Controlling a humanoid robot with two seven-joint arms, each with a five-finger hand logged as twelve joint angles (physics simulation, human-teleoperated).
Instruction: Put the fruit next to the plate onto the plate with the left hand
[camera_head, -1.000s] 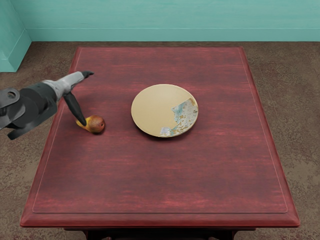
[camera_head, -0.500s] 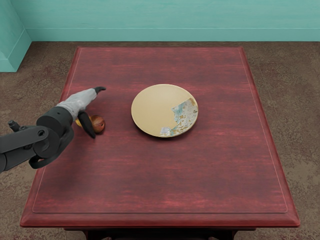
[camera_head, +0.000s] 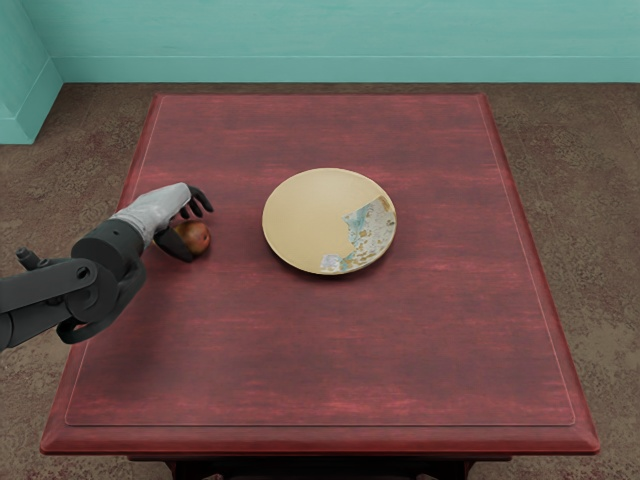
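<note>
Head view: one fruit (camera_head: 194, 237), one plate (camera_head: 308, 212)

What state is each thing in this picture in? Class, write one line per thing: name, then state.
fruit: lying on the table, left of the plate and apart from it.
left hand: fingers curled around the fruit.
plate: flat on the table, nothing on it, with a worn patch on its right side.

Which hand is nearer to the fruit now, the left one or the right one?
Left. The left hand is right at the fruit, on the side away from the plate; the right hand is not in view.
</note>
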